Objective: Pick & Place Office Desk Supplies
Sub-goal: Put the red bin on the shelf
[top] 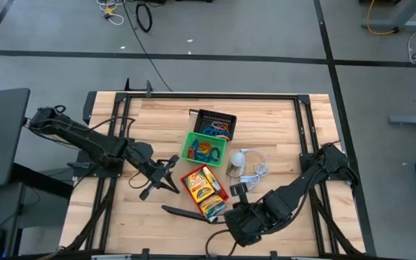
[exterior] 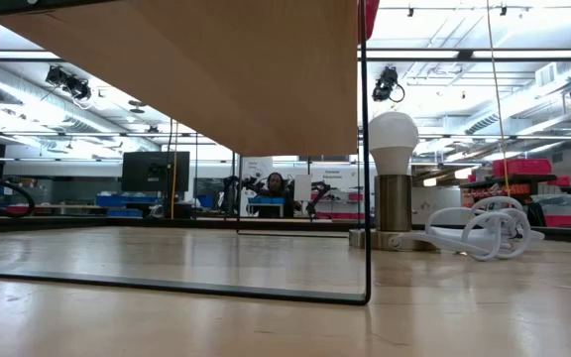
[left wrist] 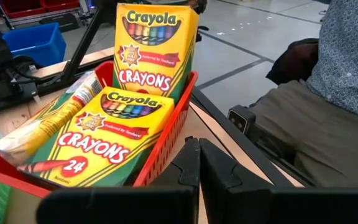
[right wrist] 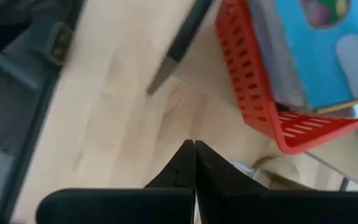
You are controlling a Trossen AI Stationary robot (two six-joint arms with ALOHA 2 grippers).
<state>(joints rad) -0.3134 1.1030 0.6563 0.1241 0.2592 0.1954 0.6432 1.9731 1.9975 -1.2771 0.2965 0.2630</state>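
From above, the red mesh tray (top: 205,191) is seen at centre frame, holding crayon boxes; the green tray (top: 204,147) and black tray (top: 216,124) sit above it with coloured clips.

The left gripper (top: 166,175) is placed left of the red tray, the right gripper (top: 238,191) at its lower right, both closed and empty.

At table level, a light bulb (exterior: 393,169) is shown right of centre.

In the left wrist view, two Crayola crayon boxes (left wrist: 104,134) are shown mid-frame: light, stiff card, best pinched across the narrow sides.
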